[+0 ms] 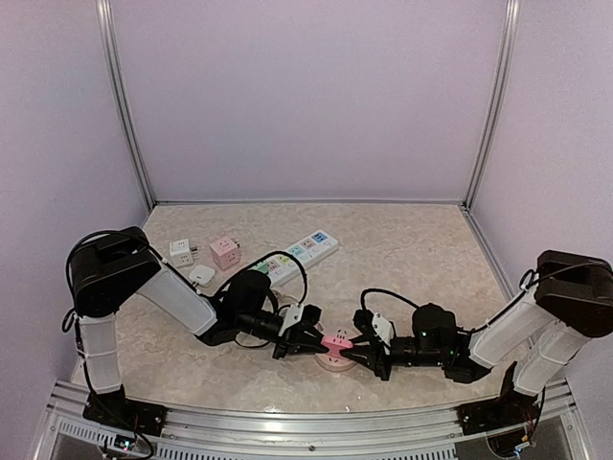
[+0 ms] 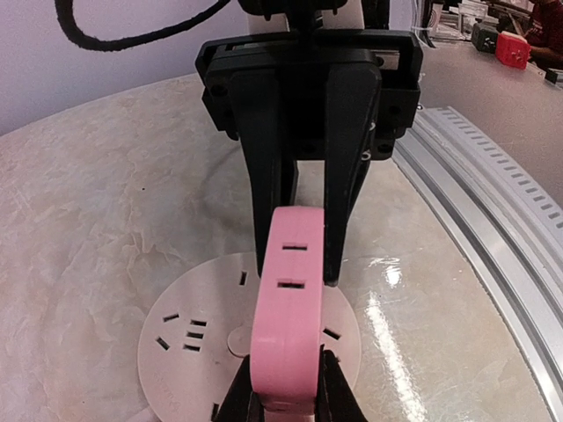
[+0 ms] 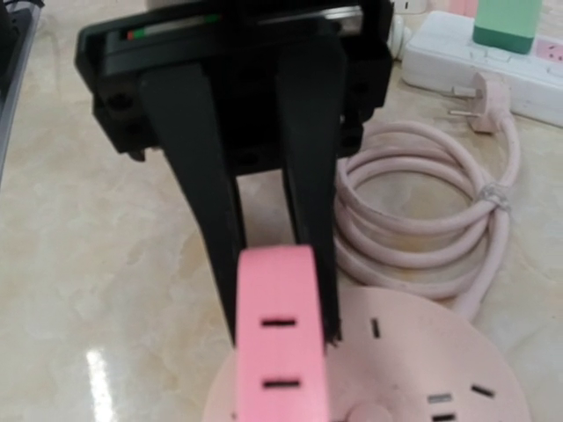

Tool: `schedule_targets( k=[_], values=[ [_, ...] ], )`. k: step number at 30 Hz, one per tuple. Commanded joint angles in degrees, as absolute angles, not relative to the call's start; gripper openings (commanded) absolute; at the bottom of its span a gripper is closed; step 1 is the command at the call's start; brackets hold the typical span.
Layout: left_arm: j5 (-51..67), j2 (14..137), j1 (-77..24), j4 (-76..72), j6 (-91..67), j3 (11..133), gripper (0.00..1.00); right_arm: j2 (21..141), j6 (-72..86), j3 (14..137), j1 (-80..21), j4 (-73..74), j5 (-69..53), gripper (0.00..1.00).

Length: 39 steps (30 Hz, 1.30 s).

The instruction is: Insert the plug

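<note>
while both arms meet at the near middle of the counter (image 1: pixel 412 259), the left tool (image 1: pixel 305 337) sits at 9 o'clock of the pink plug (image 1: pixel 336 342), its fingers pressed onto that end. the plug lies between the two tools, its long axis running 9 to 3 o'clock and its slotted face turned up. its prongs are hidden, so presumably they point down. directly beneath it, edging toward 6 o'clock, sits the round socket disc (image 1: pixel 332 360); whether they touch i cannot tell. the right tool (image 1: pixel 360 343), at 3 o'clock, pinches the other end. neither arm is nearer. the coming move, i judge, is both grippers opening to let go of the plug.
</note>
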State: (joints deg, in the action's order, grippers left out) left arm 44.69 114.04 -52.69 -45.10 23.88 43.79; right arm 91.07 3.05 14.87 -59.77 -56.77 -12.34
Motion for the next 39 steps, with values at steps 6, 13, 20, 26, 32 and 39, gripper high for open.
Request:
schedule_targets(
  k=[6, 13, 20, 26, 32, 39],
  values=[
    [38.45, 117.21, -57.95, -43.68, 32.07, 43.40, 0.15, 96.28, 8.81, 15.06, -61.27, -49.08, -12.54, 0.06],
    [31.33, 108.20, -59.13, -44.58, 30.96, 39.73, 0.99, 82.61, 5.66, 18.61, -61.29, -35.22, -10.08, 0.67],
    [25.06, 96.75, -59.85, -31.39, 39.09, 37.41, 0.99, 66.40, 3.48, 21.91, -61.35, -18.87, -0.69, 1.00],
    [19.85, 82.09, -57.54, -8.98, 44.23, 39.56, 0.99, 59.66, 5.90, 32.53, -61.37, -3.28, 8.16, 1.00],
    [9.82, 67.88, -50.34, 17.75, 36.52, 48.80, 0.99, 68.80, 14.75, 53.74, -61.39, 16.27, 13.18, 0.99],
    [-5.61, 61.00, -35.30, 46.65, 28.76, 58.48, 0.99, 86.74, 24.16, 76.51, -61.54, 34.81, 14.48, 0.81]
  ],
)
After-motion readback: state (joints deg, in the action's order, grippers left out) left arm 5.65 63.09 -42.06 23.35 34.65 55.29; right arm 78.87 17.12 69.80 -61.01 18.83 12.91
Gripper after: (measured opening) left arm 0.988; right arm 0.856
